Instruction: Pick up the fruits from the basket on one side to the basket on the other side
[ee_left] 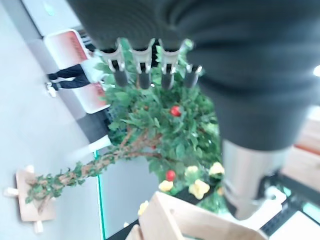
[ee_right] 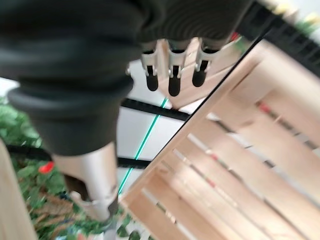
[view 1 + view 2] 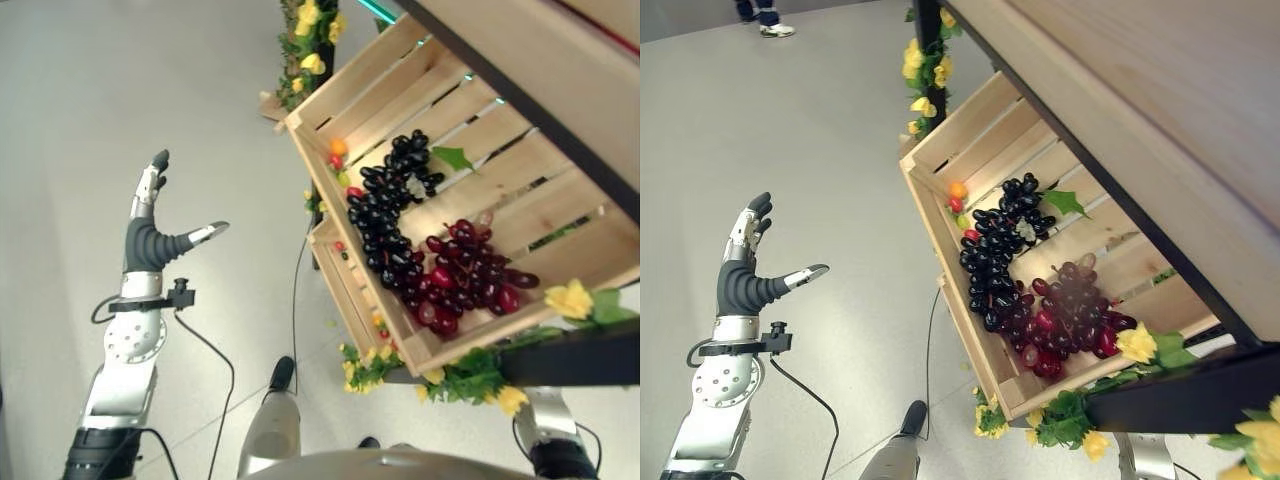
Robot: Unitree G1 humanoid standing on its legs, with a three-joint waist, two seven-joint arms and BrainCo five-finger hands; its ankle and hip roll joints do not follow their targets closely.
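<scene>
The fruit is lying in a wooden crate (image 3: 470, 215) on the right side of the left eye view. The crate is tipping down toward the lower left of the frame. A long bunch of black grapes (image 3: 388, 215) is running from the upper middle of the crate down toward its lower edge. A bunch of red grapes (image 3: 468, 272) is sitting just beside it, to the lower right, touching it. A few small orange and red fruits (image 3: 337, 152) are resting near the crate's upper left corner.

The left hand (image 3: 150, 232) is hanging over the bare floor (image 3: 120, 90) on the left side of the frame. Its fingers are pointing up and spreading wide, with the thumb sticking out toward the crate, and it is holding nothing. The grapes are lying well apart from it, off to its right and a little lower in the frame.

The right hand (image 2: 170, 75) is showing in the right wrist view, with straight fingers pointing past wooden slats (image 2: 240, 165), and it is holding nothing too. I cannot tell how near it is to the grapes.

I think the left hand needs to swing across to the right to get to the fruit. The black bunch is lying long and slanted, so gripping across its narrow middle looks easiest.
</scene>
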